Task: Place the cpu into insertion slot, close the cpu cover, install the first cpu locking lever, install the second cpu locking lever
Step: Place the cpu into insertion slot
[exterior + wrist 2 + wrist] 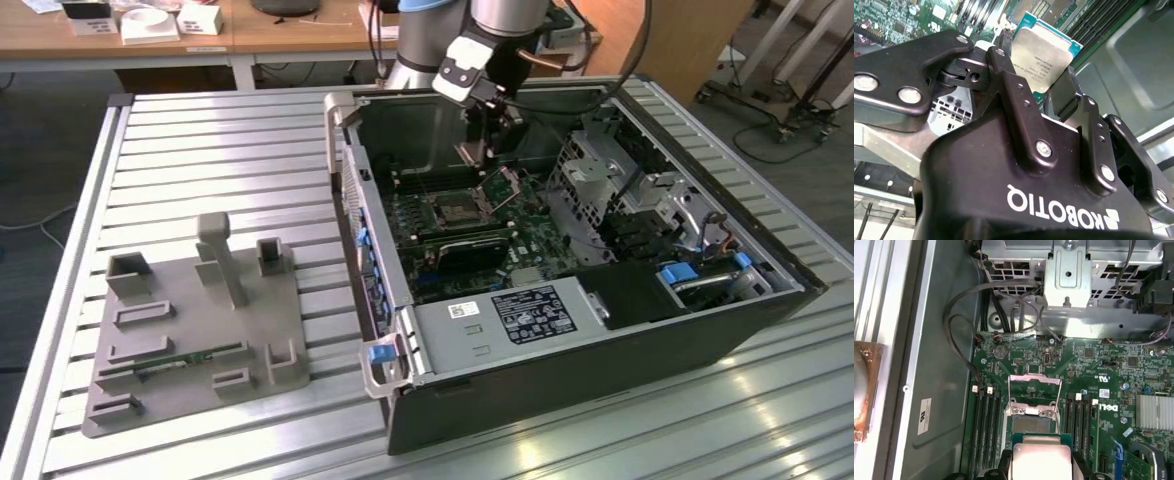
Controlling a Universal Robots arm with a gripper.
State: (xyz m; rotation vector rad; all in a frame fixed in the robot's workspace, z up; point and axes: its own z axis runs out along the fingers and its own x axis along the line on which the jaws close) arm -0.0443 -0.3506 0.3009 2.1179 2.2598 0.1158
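Note:
My gripper (483, 150) hangs inside the open computer case (694, 330), shut on the cpu (1043, 55), a flat square chip with a dull silver top and green edge. Its black fingers (1019, 100) clamp two opposite edges of the chip. In the first wrist view the cpu (1041, 457) hovers just short of the insertion slot (1034, 426), a square socket on the green board. The cpu cover (1035, 390), a thin silvery frame, stands swung open on the far side of the slot. From the exterior view the slot (447, 210) lies below and to the left of the gripper.
Black memory slots (986, 430) flank the socket on both sides. A metal drive cage (1069, 275) and loose cables (961, 330) sit beyond the board. A finned heatsink (1154, 411) is nearby. A grey fixture (187, 330) stands on the slatted table at the exterior view's left.

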